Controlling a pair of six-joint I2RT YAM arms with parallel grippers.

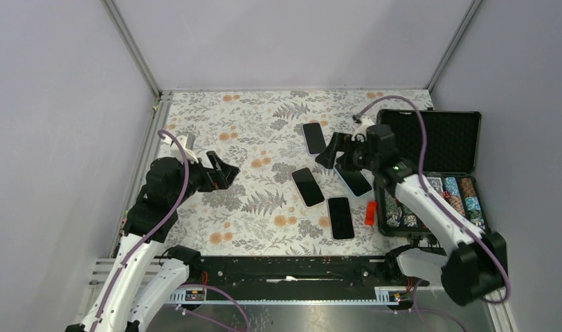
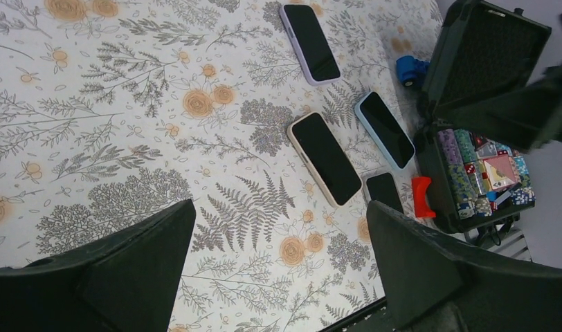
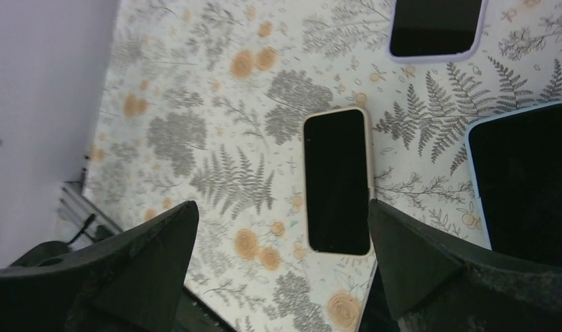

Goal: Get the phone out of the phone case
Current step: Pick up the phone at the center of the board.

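Note:
Several phones lie face up on the floral cloth. One is in a lilac case at the back, one in a beige case in the middle, one in a light blue case and one is black with no visible case. My left gripper is open and empty, hovering left of the phones; its view shows the beige-cased phone ahead of it. My right gripper is open and empty, hovering over the blue-cased phone, with the beige-cased phone between its fingers in view.
An open black case with small patterned boxes and blocks stands at the right. A red piece lies by its near left corner, and a small blue object by its lid. A black rail runs along the near table edge.

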